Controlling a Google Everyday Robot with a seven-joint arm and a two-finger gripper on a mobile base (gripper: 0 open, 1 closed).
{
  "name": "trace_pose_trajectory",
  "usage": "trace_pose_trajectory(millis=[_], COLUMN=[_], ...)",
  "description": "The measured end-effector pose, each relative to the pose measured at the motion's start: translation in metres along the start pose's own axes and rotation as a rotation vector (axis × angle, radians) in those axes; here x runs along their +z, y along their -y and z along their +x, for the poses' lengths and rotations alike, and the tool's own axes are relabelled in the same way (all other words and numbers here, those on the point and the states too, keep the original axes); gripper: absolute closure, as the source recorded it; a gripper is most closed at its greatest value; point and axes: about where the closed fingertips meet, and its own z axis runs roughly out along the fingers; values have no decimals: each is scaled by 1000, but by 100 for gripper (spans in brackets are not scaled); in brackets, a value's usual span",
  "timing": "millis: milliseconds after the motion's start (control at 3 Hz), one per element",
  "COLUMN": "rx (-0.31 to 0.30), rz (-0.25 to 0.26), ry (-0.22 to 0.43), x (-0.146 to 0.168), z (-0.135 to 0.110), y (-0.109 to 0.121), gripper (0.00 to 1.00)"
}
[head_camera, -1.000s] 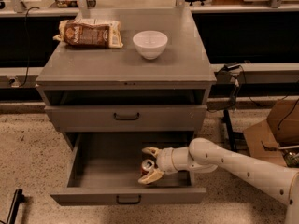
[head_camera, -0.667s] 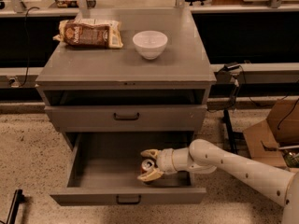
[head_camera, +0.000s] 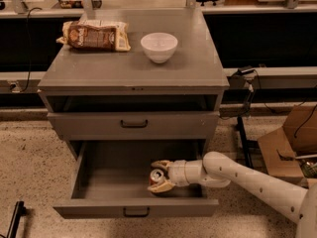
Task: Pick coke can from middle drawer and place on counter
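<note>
The middle drawer [head_camera: 94, 208] is pulled open at the bottom of the grey cabinet. The coke can [head_camera: 156, 176], red with a silver top, sits inside it at the right front, its top facing up and left. My gripper [head_camera: 159, 176] reaches into the drawer from the right. Its two tan fingers [head_camera: 161, 163] are closing on the can's far and near sides, and the can is still low in the drawer. The counter [head_camera: 188, 63] is the flat grey top of the cabinet, above.
A white bowl [head_camera: 159, 46] and a brown snack bag [head_camera: 94, 35] lie on the counter's back part. The shut handled drawer front [head_camera: 133, 124] is right above the open drawer. A black stand [head_camera: 243, 128] and cardboard boxes [head_camera: 290, 148] are to the right on the floor.
The gripper's fingers have drawn closer together around the can. The arm has stayed at nearly the same spot in the drawer.
</note>
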Motion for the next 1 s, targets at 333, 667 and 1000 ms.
trace_pose_trajectory(millis=[333, 667, 1000], rx=[9, -15, -56], rz=[12, 20, 19], ry=[10, 58, 160], x=[-2, -16, -44], z=[6, -9, -45], y=[2, 2, -2], gripper=[53, 77, 99])
